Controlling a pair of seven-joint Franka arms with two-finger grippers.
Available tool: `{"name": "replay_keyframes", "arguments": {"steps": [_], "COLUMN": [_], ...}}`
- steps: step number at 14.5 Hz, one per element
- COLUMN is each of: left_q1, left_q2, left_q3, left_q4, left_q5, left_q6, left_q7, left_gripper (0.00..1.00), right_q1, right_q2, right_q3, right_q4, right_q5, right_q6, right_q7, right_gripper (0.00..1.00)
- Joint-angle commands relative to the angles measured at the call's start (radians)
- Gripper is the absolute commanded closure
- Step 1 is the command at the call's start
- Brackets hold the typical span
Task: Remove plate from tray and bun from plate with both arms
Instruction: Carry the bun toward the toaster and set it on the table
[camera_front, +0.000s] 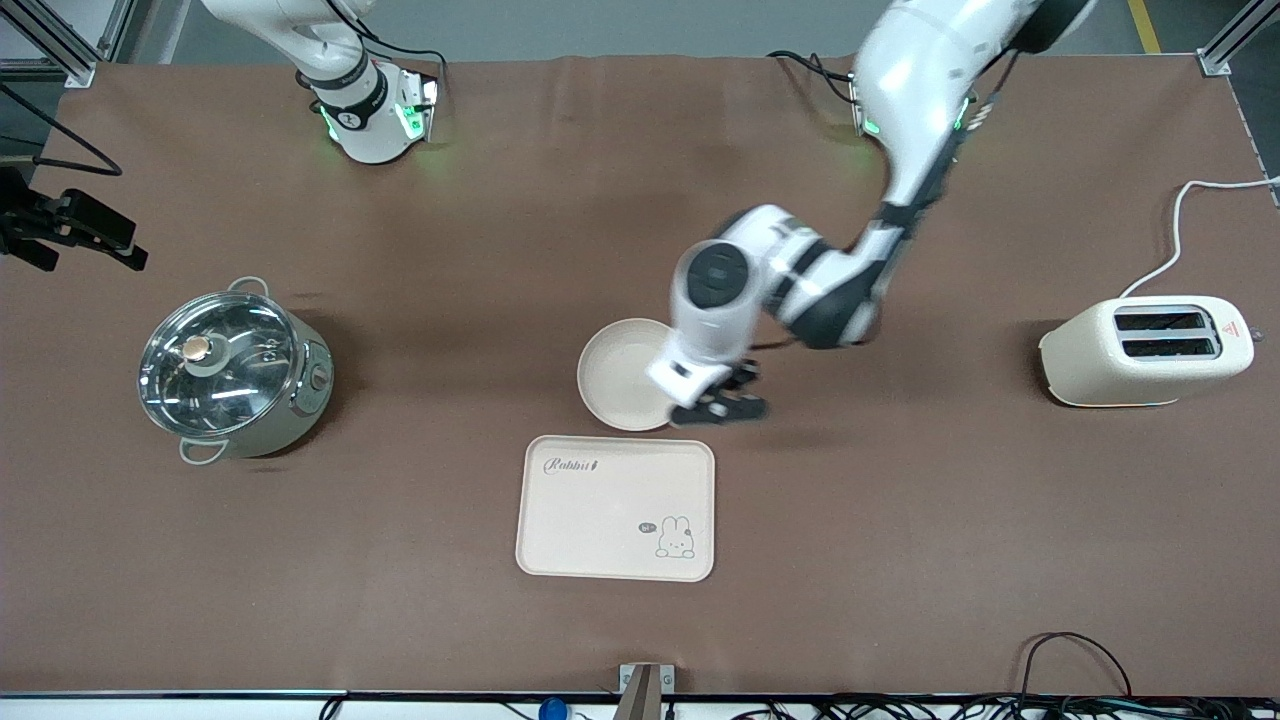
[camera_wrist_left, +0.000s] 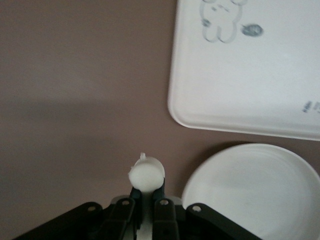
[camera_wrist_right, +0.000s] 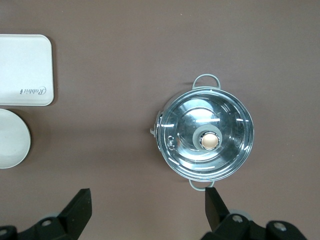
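The round cream plate (camera_front: 620, 375) lies on the brown table, touching the edge of the rabbit tray (camera_front: 615, 508) that is farther from the front camera. My left gripper (camera_front: 718, 405) hangs low over the table just beside the plate's rim, toward the left arm's end. In the left wrist view it (camera_wrist_left: 146, 184) is shut on the small pale bun (camera_wrist_left: 146, 172), with the plate (camera_wrist_left: 250, 192) and tray (camera_wrist_left: 250, 75) close by. The bun is hidden in the front view. My right gripper (camera_wrist_right: 147, 210) is open and empty, high over the table near the pot; the right arm waits.
A steel pot with a glass lid (camera_front: 232, 368) stands toward the right arm's end and also shows in the right wrist view (camera_wrist_right: 205, 135). A cream toaster (camera_front: 1145, 350) stands toward the left arm's end. Cables run along the table's front edge.
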Motion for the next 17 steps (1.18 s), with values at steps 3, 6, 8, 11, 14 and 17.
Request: {"name": "replay_keyframes", "arguments": {"steps": [3,6,8,11,14,17], "left_q1": [0.271,0.4,0.439,0.453,0.454,0.454], "left_q2": [-0.085,-0.076,-0.033,-0.001,0.001,-0.001], "left_q3": [-0.013,-0.011,-0.008,-0.01,-0.01,-0.011], "left_q4": [-0.199,-0.337,-0.377,-0.372,-0.363,-0.322], "left_q5": [-0.024,-0.024,-0.021,0.0,0.0,0.0], "left_q6": [0.102,0.295,0.415,0.434,0.436,0.426], "left_q7": [0.287,0.435,0.469,0.472,0.472,0.472], "left_gripper": [0.98,0.98,0.87,0.36,0.0,0.0], "right_q1": [-0.01,-0.008,-0.005,-0.004,-0.002,-0.002], "right_q2": [0.002,0.004,0.005,0.007,0.011,0.011], "right_q3": [0.018,0.019,0.019,0.021,0.021,0.021], "right_q4": [0.02,0.02,0.02,0.02,0.02,0.02], "right_q5": [-0.008,-0.011,-0.008,-0.011,-0.011,-0.012], "right_q6": [-0.011,-0.011,-0.011,-0.011,-0.011,-0.011], "right_q7": [-0.003,-0.006,-0.004,-0.006,-0.007,-0.007], "right_gripper": [0.0,0.0,0.0,0.0,0.0,0.0]}}
